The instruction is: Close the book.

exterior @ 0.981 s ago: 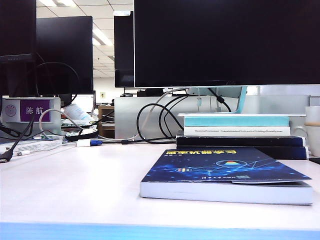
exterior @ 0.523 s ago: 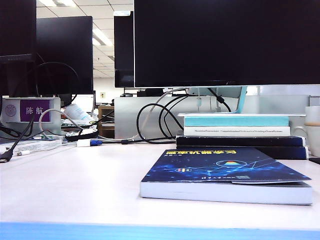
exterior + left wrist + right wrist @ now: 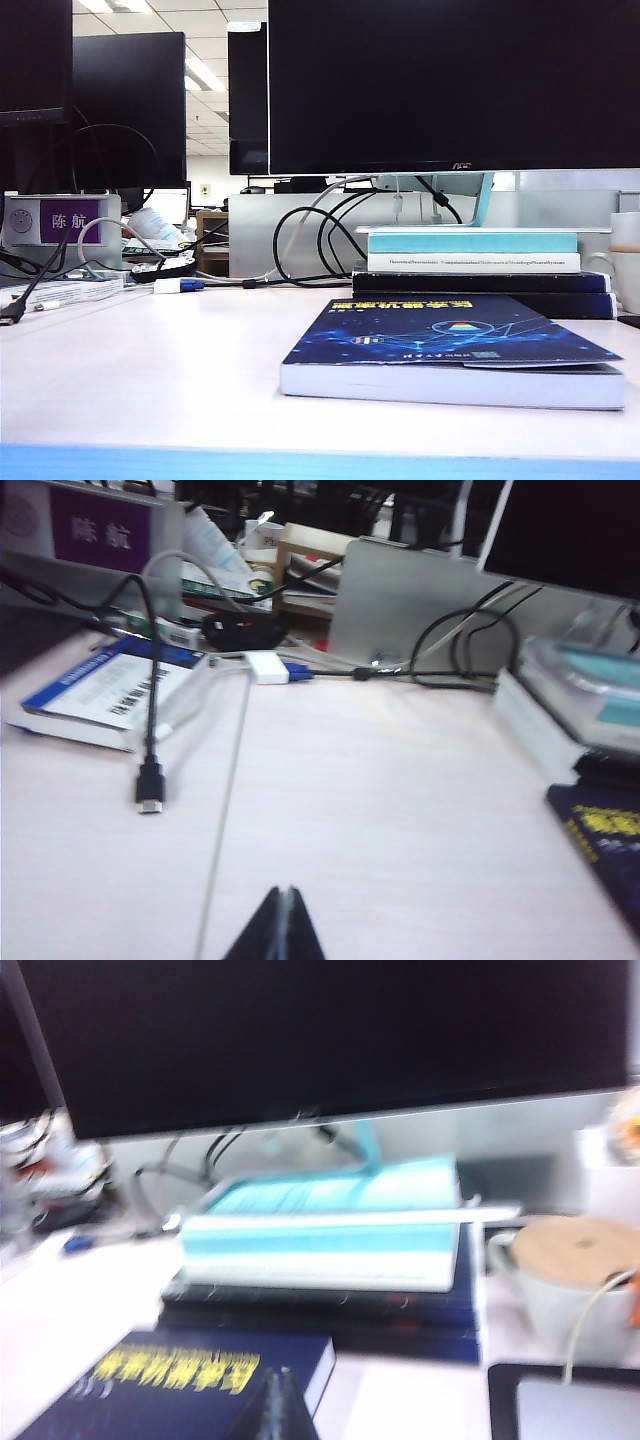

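The book (image 3: 450, 345) lies flat and closed on the white table, its dark blue cover with yellow title text facing up; a corner of that cover lifts slightly at the right. In the right wrist view the book (image 3: 190, 1385) lies under my right gripper (image 3: 276, 1372), which is shut and empty above the cover near its edge. A dark blue corner of the book (image 3: 605, 845) also shows in the left wrist view. My left gripper (image 3: 284, 890) is shut and empty over bare table, well to the book's left. Neither gripper shows in the exterior view.
A stack of teal-and-white and dark navy books (image 3: 475, 265) stands right behind the book under a large monitor (image 3: 450, 85). A mug (image 3: 570, 1280) sits to the stack's right. Cables (image 3: 150, 780), a white adapter (image 3: 180, 285) and a blue-and-white box (image 3: 105, 690) lie at the left.
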{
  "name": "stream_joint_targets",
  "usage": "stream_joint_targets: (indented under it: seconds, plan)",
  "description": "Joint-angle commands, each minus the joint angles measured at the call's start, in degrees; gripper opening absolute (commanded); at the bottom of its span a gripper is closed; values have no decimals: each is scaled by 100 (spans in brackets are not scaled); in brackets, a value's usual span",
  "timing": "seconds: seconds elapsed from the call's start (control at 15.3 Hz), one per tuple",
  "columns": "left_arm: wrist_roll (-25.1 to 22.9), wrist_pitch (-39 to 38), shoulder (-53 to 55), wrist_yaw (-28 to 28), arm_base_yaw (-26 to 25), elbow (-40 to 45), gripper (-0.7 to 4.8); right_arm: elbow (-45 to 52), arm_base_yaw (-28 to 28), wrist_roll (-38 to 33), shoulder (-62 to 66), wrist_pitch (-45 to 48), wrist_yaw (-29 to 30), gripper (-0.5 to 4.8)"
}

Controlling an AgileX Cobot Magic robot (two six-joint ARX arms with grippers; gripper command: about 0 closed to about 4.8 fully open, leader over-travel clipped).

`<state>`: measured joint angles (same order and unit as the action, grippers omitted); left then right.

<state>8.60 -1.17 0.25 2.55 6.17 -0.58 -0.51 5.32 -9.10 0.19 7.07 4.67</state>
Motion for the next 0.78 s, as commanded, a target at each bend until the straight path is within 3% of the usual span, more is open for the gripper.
stream_joint_targets:
  seconds: [0.07,0.26,0.78]
  plan:
    - [-129,26,-22,2,-146,-2,-5,4,-442,131,-9,-551,264,-1]
    - [-262,-55,-22,-20,-153,-2,-5,4,-505,-11,-9,-1342,-881,-1]
    - [-258,-50,-22,-17,-153,-2,-3,2,-496,-201,-9,-1327,-905,-1]
